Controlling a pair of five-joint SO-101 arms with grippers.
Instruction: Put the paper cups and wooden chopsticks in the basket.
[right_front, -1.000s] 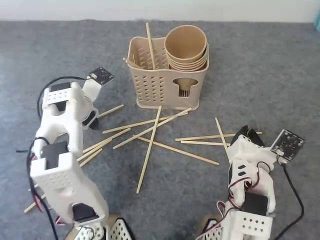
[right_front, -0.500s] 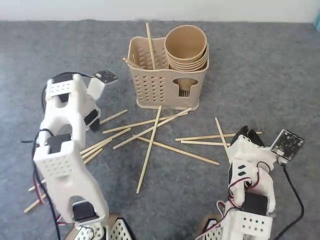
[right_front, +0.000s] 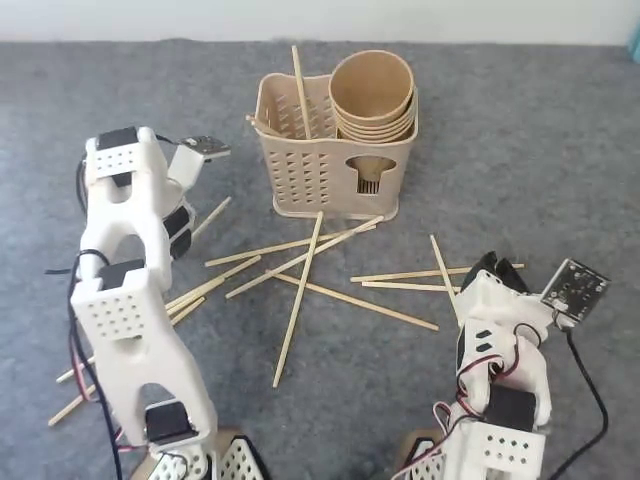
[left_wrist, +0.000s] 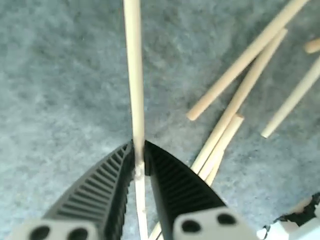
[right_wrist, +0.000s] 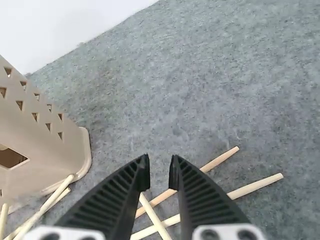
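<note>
The grey felt-covered bench (right_front: 520, 130) carries everything. The left arm (right_front: 130, 300) stands to the left of the basket, and the left jaws are clamped on one wooden chopstick (left_wrist: 134, 75), which passes between them and sticks out ahead over the felt; from above it slants toward the basket (right_front: 215, 213). The right arm (right_front: 500, 370) sits at the near right, and the right jaws are narrowly parted with nothing between them, poised over two loose sticks (right_wrist: 220, 160) near the basket's corner. The beige perforated basket (right_front: 320, 175) stands at the back. A stack of paper cups (right_front: 372, 90) fills its right half, and a chopstick (right_front: 298, 90) leans upright in its left half. The other chopsticks (right_front: 300, 300) lie scattered and crossed on the felt in front of it.
</note>
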